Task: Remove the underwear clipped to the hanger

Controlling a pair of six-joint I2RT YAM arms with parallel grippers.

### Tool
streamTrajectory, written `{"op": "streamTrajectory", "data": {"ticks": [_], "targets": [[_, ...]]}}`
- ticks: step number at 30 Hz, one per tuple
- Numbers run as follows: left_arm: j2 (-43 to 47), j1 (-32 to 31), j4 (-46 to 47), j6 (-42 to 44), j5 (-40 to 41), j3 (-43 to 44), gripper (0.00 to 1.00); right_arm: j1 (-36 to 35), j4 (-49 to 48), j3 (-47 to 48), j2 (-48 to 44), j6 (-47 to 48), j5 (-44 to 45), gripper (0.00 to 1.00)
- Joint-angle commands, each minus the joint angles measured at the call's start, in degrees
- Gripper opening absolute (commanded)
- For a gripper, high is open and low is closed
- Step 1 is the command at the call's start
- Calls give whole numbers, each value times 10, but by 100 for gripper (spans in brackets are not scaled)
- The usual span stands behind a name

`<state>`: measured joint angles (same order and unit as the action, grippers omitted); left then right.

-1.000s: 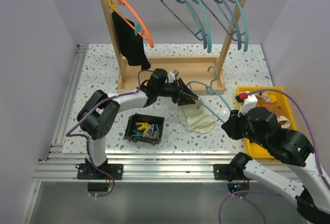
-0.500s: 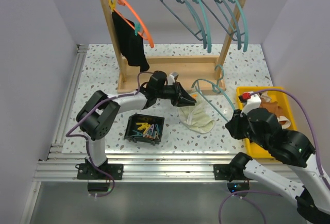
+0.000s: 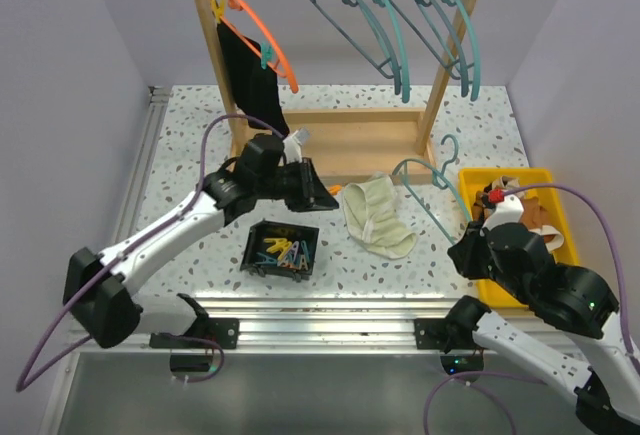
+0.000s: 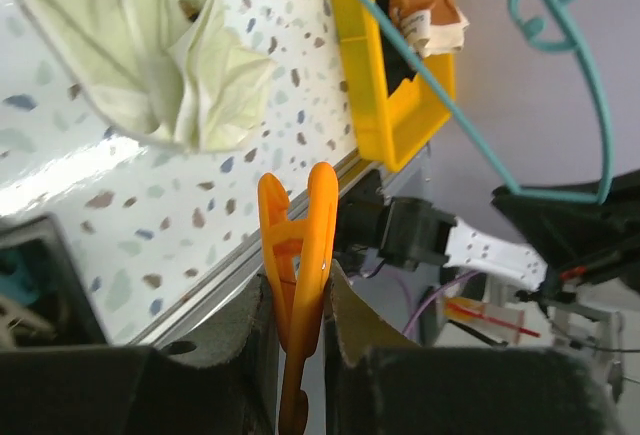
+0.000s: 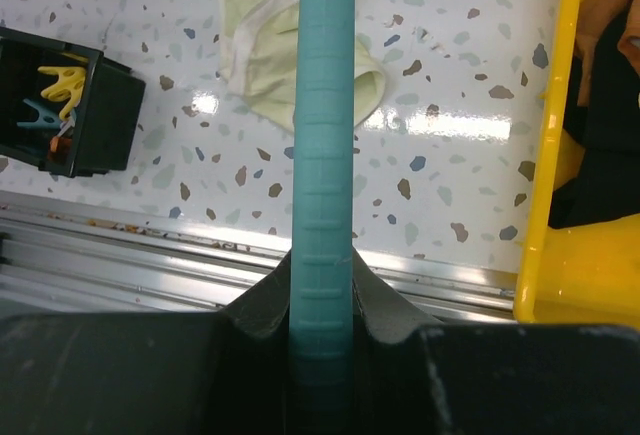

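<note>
The cream-white brief (image 3: 378,217) lies loose on the table, apart from the teal hanger (image 3: 430,190). That hanger (image 5: 325,155) is tilted above the table, with my right gripper (image 5: 322,270) shut on its bar. My left gripper (image 4: 298,280) is shut on an orange clothespin (image 4: 305,225) and hovers left of the brief (image 4: 150,45), near the black box. The narrow black piece (image 3: 250,80) hangs clipped to the orange hanger (image 3: 262,40) on the wooden rack. In the top view the left gripper (image 3: 326,196) points right and the right gripper (image 3: 468,243) sits beside the yellow bin.
A black box of coloured clothespins (image 3: 282,248) stands near the front edge. The yellow bin (image 3: 500,173) at the right holds brown clothes. The wooden rack (image 3: 330,145) stands at the back with several teal hangers (image 3: 400,25) on its rail.
My left gripper shut on the orange clothespin and pulled back left from the brief. The right gripper carried the teal hanger rightwards; the brief now lies free on the table.
</note>
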<state>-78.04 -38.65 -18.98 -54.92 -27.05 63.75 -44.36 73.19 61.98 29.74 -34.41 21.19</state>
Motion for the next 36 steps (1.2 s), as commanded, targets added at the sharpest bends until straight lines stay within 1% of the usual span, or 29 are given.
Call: {"op": "streamTrajectory", "data": {"ticks": [1,2,4,7,10,13,15,16,18,19,21,22,25,27,34,36], "targets": [[100,3,-147,89,60,-65,0,-1,15,37,-2,-23,27,0],[119,3,-152,91,53,-106,0,-1,18,40,0,-22,25,0],[171,4,-171,93,52,-160,0,-1,17,47,1,-12,7,0],[212,4,-174,96,53,-214,0,-1,7,46,9,7,-17,0],[204,4,-176,113,54,-235,0,0,-23,44,18,26,-66,0],[178,4,-176,135,71,-229,1,0,-49,53,44,47,-107,0],[155,4,-191,154,95,-216,9,-1,-59,64,67,64,-125,0],[149,4,-193,161,102,-203,22,-1,-66,78,75,70,-127,0],[137,4,-195,169,107,-193,35,-1,-72,96,92,87,-132,0],[134,3,-196,171,112,-184,50,0,-74,114,107,91,-134,0],[131,4,-198,176,116,-178,67,-1,-77,129,122,103,-138,0],[129,4,-198,178,120,-173,81,-1,-83,140,134,108,-147,0],[133,4,-202,181,126,-161,96,0,-94,159,158,120,-168,0],[134,4,-212,185,130,-152,100,-1,-97,169,169,126,-176,0],[150,4,-227,180,169,-99,100,-1,-126,203,190,143,-189,0],[161,4,-225,176,175,-89,100,-1,-134,221,211,159,-199,0]]}}
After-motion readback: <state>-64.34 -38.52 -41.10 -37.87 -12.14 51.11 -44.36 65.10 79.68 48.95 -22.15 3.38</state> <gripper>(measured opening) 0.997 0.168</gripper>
